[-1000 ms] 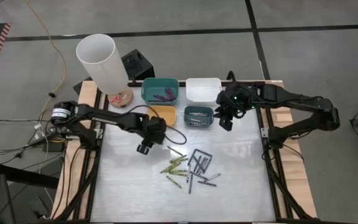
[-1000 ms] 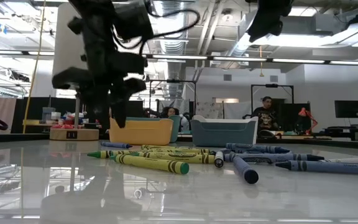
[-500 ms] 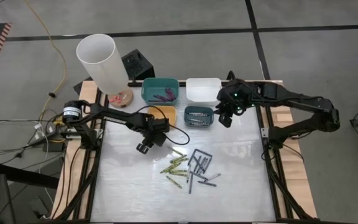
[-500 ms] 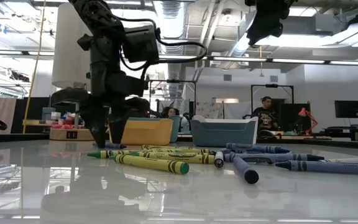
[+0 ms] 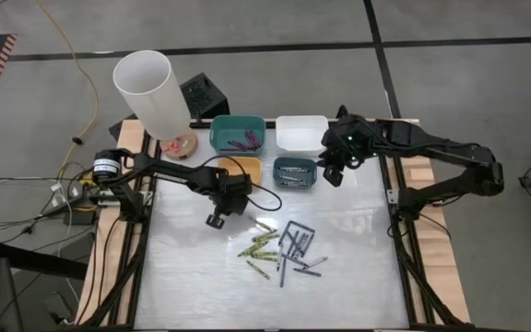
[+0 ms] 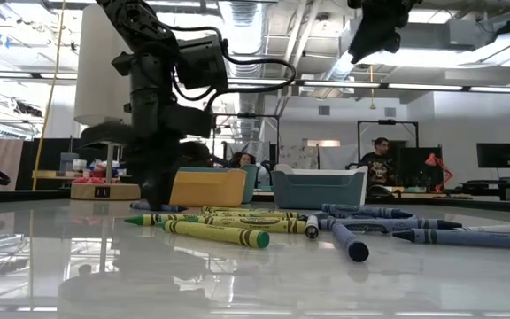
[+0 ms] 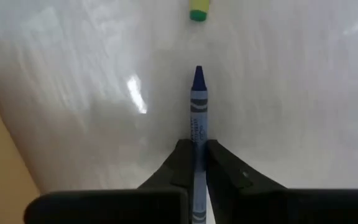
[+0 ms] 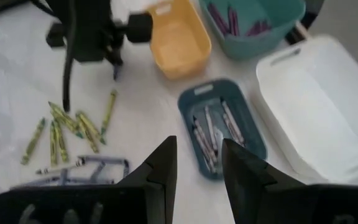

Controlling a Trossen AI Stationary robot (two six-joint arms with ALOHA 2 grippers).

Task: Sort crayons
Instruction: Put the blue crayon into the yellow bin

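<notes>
Left gripper (image 7: 194,163): your fingers closed on blue crayon (image 7: 197,106) lying on table (image 5: 192,277), beside yellow bin (image 5: 243,168). Purple crayons in teal bin (image 5: 238,134), grey in blue bin (image 5: 295,172), white bin (image 5: 300,133) bare. Mixed crayon pile (image 5: 279,249) unsorted mid-table. Right gripper (image 8: 194,165) open above blue bin. Glossy table; workshop behind, person seated.

1. The crayon (image 7: 197,106) pinched in the left end effector (image 7: 193,163) is blue with a grey-and-blue printed wrapper.
2. Loose crayons (image 5: 281,247) on the glossy white surface (image 5: 192,277) are yellow-green, grey and blue.
3. The bins are teal (image 5: 238,135), white (image 5: 300,133), yellow (image 5: 243,169) and slate blue (image 5: 294,172).
4. Purple crayons (image 8: 229,17) lie in the teal bin.
5. A tall cylinder (image 5: 150,92) is white.
</notes>
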